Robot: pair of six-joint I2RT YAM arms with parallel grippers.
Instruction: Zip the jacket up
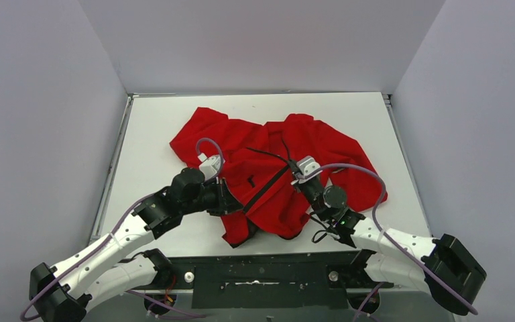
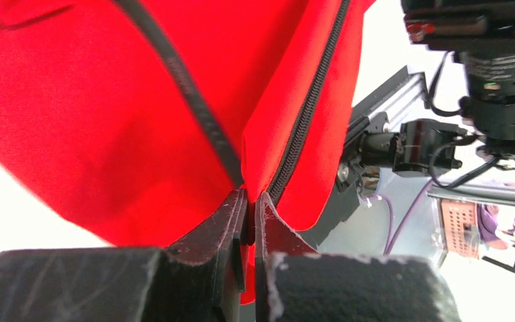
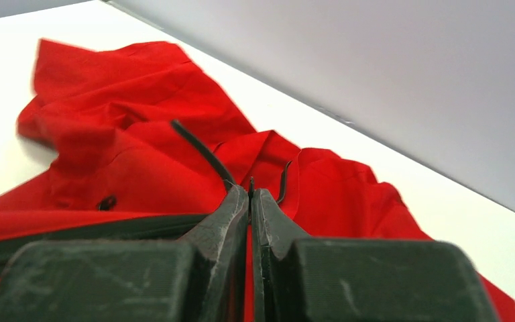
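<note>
The red jacket (image 1: 322,144) lies crumpled in the middle of the white table. Its dark front zipper (image 1: 266,186) runs diagonally between my two grippers. My left gripper (image 1: 236,204) is at the zipper's near end. In the left wrist view it (image 2: 251,201) is shut on a fold of red jacket fabric (image 2: 74,100) right beside the zipper teeth (image 2: 306,107). My right gripper (image 1: 297,176) is partway along the zipper. In the right wrist view it (image 3: 249,191) is shut on a thin dark piece at the zipper, with the jacket (image 3: 127,114) spread behind it.
The white table (image 1: 154,134) is walled by grey panels at the back and both sides. The jacket's near hem hangs close to the table's front edge above the black mounting rail (image 1: 261,275). The right arm (image 2: 503,80) shows in the left wrist view.
</note>
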